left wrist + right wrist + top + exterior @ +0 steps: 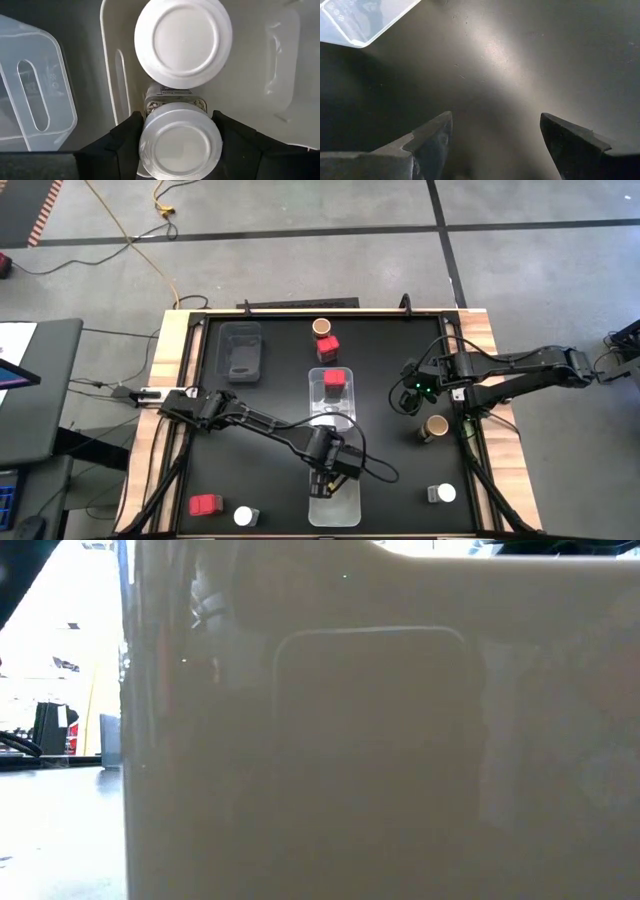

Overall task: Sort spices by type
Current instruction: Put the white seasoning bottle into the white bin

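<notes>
The left pincer (pixel 180 145) clenches a white-lidded jar (pixel 181 146), its label half hidden under another jar (pixel 183 42) just ahead; the right pincer (pixel 495 135) hangs released.

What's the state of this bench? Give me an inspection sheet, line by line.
Surface: black tabletop, no spills visible.
Job's things: small red box in middle clear plastic tub; round white-lidded jar in near clear tub; brown-topped round jar loose.
Clutter: other red boxes and jars, an empty clear tub.
Grippers: left gripper shut on second white-lidded jar; right gripper open over bare tabletop.
Cables: yellow cable on floor.
Surroundings: grey concrete floor.
</notes>
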Controlling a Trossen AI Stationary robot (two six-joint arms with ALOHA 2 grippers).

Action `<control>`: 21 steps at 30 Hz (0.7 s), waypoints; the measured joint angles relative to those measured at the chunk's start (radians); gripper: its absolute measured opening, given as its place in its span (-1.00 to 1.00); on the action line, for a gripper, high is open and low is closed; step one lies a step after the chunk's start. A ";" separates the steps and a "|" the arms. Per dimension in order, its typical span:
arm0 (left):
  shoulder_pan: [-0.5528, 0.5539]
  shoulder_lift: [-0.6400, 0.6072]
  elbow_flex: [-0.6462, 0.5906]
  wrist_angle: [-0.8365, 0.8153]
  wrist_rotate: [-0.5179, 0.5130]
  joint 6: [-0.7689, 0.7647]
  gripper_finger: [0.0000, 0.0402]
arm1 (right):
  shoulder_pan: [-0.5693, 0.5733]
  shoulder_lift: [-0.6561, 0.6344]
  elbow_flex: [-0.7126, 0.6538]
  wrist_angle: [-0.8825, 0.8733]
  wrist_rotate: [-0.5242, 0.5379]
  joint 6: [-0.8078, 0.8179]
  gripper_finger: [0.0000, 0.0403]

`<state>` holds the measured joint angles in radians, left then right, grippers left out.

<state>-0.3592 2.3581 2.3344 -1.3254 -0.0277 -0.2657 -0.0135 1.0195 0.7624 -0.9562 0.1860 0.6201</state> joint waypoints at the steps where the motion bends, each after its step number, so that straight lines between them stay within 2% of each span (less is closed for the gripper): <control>1: 0.000 0.000 0.000 0.000 0.000 -0.006 0.05 | 0.000 0.000 0.000 0.000 0.000 0.000 0.63; 21: 0.000 0.000 0.000 0.011 0.003 -0.100 0.06 | 0.000 0.000 0.000 0.000 0.000 -0.003 0.63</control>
<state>-0.3592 2.3581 2.3344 -1.3141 -0.0250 -0.3654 -0.0135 1.0191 0.7624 -0.9565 0.1860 0.6167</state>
